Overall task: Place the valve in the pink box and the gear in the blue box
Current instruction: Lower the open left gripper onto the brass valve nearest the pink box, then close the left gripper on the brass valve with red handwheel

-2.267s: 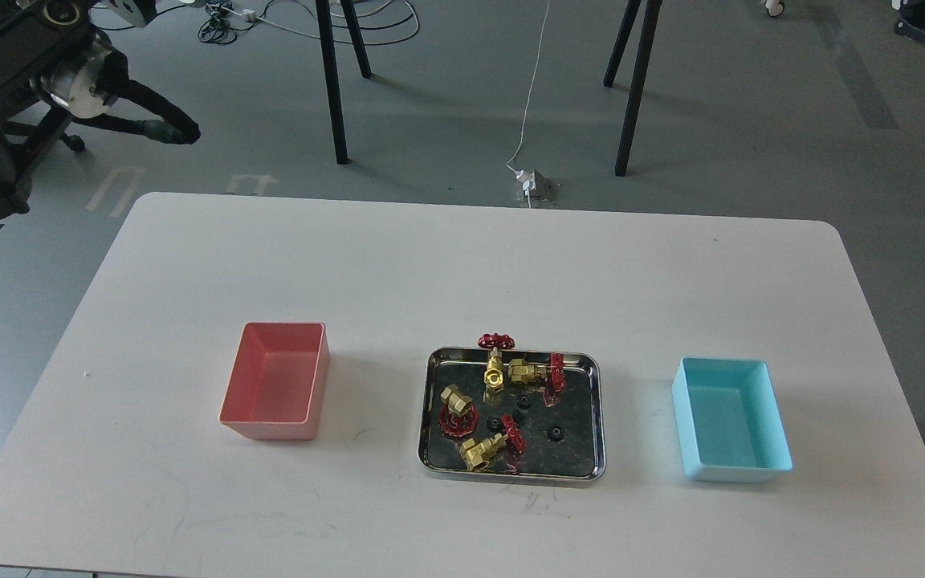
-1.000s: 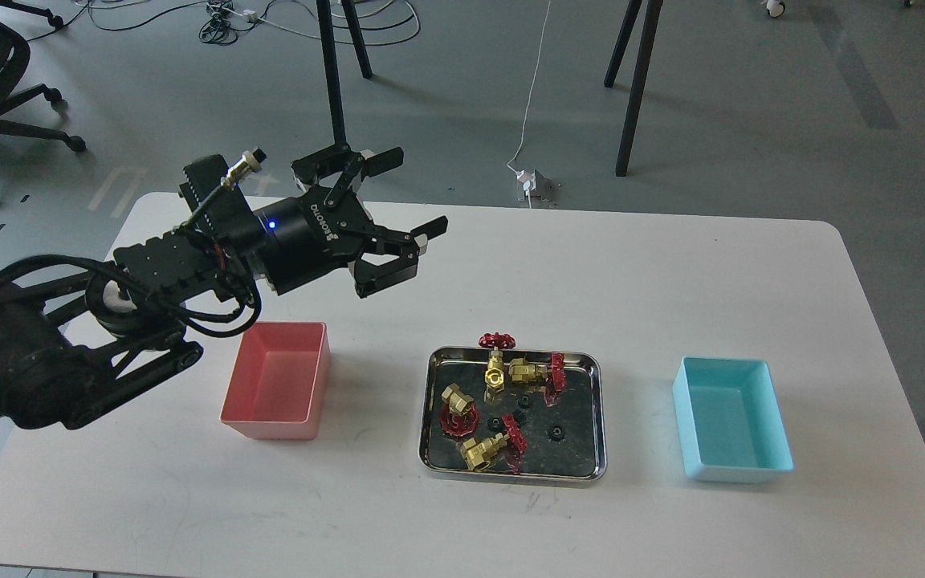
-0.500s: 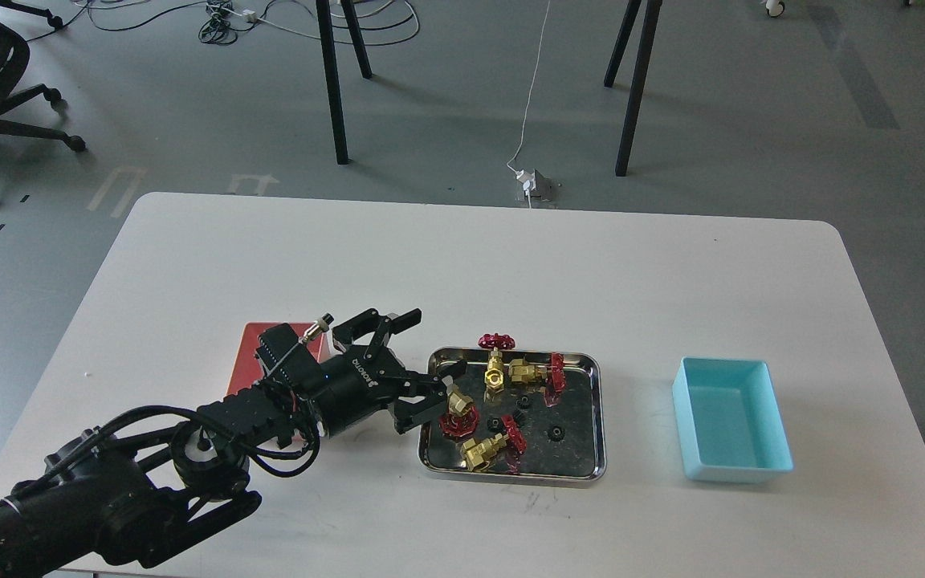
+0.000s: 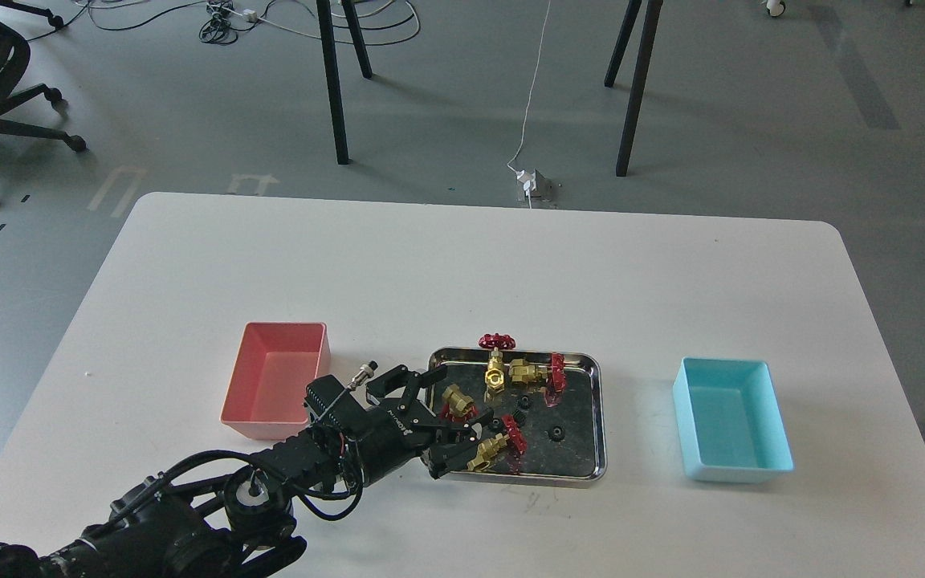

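Several brass valves with red handwheels lie in a shiny steel tray (image 4: 600, 417): one at the left (image 4: 457, 396), one at the front (image 4: 485, 453), two at the back (image 4: 495, 371) (image 4: 528, 371). Tiny black gears (image 4: 556, 434) (image 4: 523, 418) lie between them. My left gripper (image 4: 448, 417) is open at the tray's left edge, its jaws spread on either side of the left valve. Its near finger (image 4: 446, 459) is beside the front valve. The pink box (image 4: 274, 377) stands empty left of the tray. The blue box (image 4: 731, 419) stands empty at the right. My right gripper is out of view.
The white table (image 4: 462, 265) runs wide behind the tray. My left arm (image 4: 270, 482) crosses the front left of the table, close to the pink box's front corner. Chair and stand legs are on the floor beyond the far edge.
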